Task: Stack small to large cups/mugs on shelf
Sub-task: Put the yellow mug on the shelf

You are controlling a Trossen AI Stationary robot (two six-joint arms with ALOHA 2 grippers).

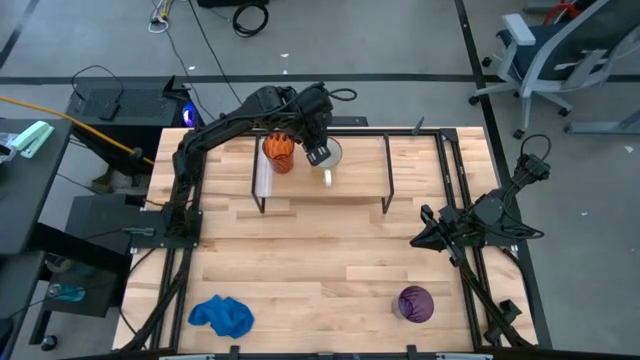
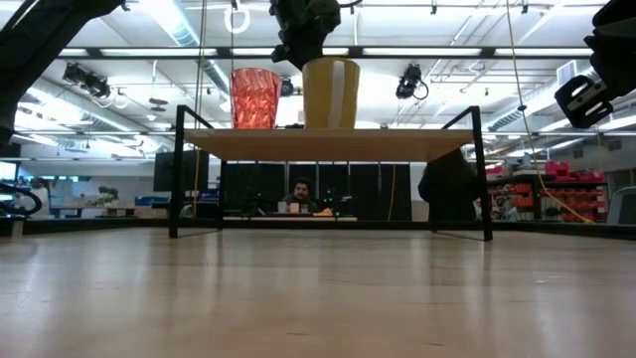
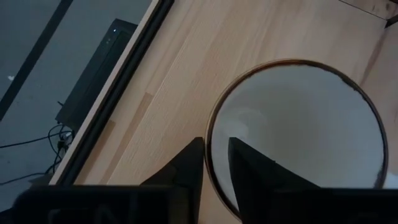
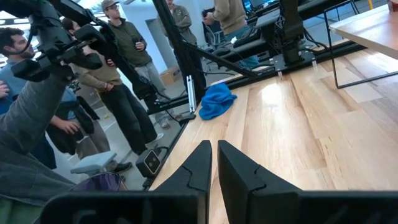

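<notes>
Fingers of the left gripper pinch the mug's rim on the shelf, beside the orange cup; right gripper waits, fingers together.

text: none readable | labels: none | brands: none | numbers: none | signs: none legible

The cup is orange with swirls. The mug is white inside. The tumbler is purple. The cloth is blue.

The wooden table carries the shelf; purple tumbler; blue cloth.
</notes>
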